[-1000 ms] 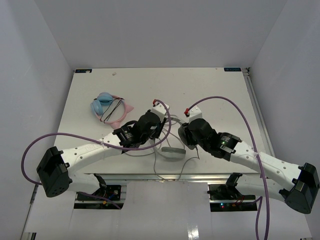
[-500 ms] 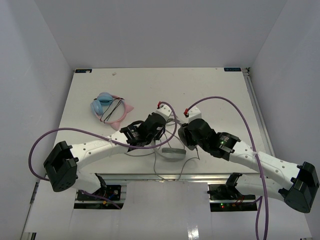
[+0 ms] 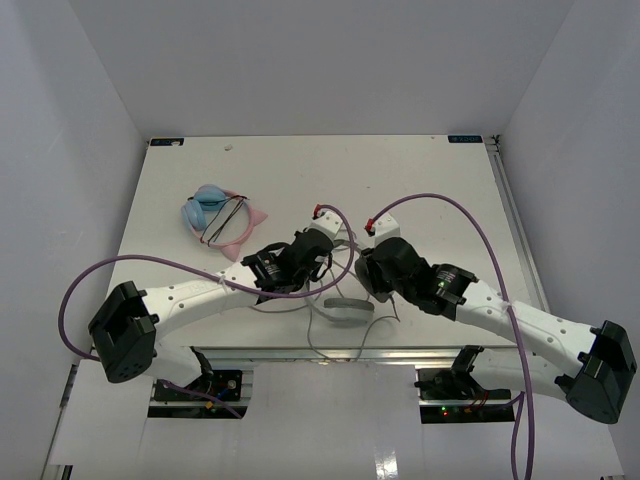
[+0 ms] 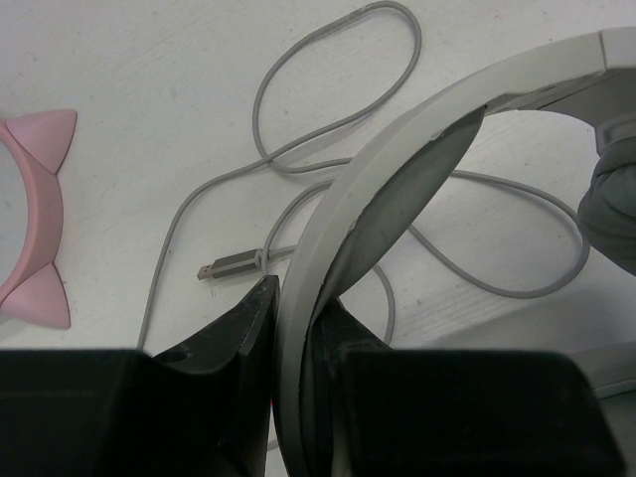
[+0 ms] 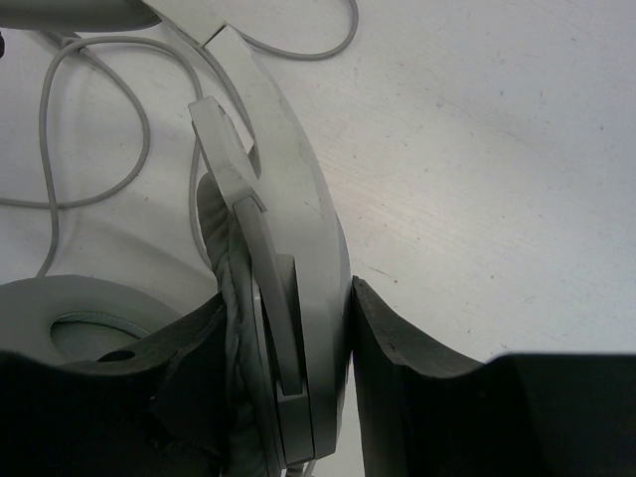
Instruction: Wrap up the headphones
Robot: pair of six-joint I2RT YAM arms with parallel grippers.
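Observation:
The white-and-grey headphones (image 3: 347,308) hang over the table's front middle, between both arms. My left gripper (image 3: 328,256) is shut on the arched headband (image 4: 397,169); in the left wrist view the band runs up out of the left gripper (image 4: 297,298). My right gripper (image 3: 370,270) is shut on one ear cup (image 5: 298,298), with the right gripper (image 5: 286,298) pressing its pad and shell from both sides. The other ear cup (image 5: 79,318) hangs above the table. The thin grey cable (image 4: 328,109) lies in loose loops, its plug (image 4: 234,265) flat on the table.
A pair of blue-and-pink cat-ear headphones (image 3: 215,215) with a dark cable lies at the left; its pink eared edge (image 4: 35,229) shows in the left wrist view. The table's front edge (image 3: 330,350) runs just in front of the white-and-grey headphones. Purple arm cables (image 3: 440,200) arch above.
My left arm has moved a little down and its jaws have closed onto the headband. The right gripper has kept its hold on the ear cup.

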